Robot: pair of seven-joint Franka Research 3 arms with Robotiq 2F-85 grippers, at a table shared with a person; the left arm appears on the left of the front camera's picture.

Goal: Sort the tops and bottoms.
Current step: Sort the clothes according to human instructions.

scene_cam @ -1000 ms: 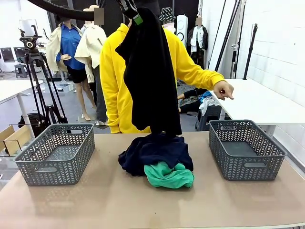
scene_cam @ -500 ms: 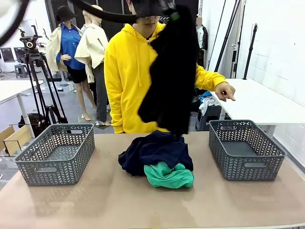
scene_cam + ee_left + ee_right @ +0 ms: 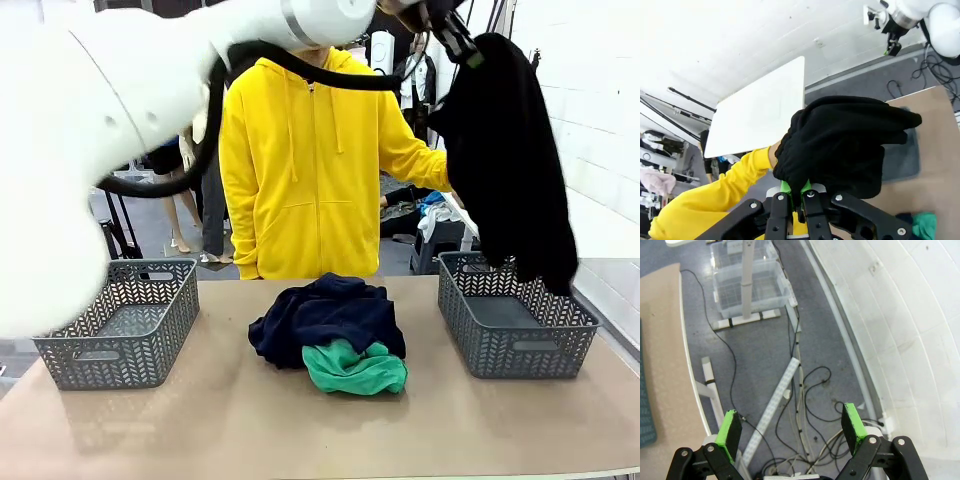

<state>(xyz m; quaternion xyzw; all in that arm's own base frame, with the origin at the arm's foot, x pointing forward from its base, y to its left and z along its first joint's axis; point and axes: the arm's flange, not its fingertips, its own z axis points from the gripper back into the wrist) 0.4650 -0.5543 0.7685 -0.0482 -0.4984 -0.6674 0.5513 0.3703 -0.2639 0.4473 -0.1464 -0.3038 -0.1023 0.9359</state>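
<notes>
Barely begun — the left basket (image 3: 120, 335) and right basket (image 3: 560, 365) look empty, the left gripper (image 3: 458, 42) pinches a black garment (image 3: 510, 170) above the one at the table's (image 3: 250, 430) right edge, a navy garment (image 3: 325, 315) and green garment (image 3: 355, 370) lie heaped mid-table, and the right gripper (image 3: 792, 432) is spread wide, holding nothing.

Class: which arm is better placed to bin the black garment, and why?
Left: the left gripper is shut on the black garment, hanging over the right-hand basket; right gripper stands open, empty.
</notes>
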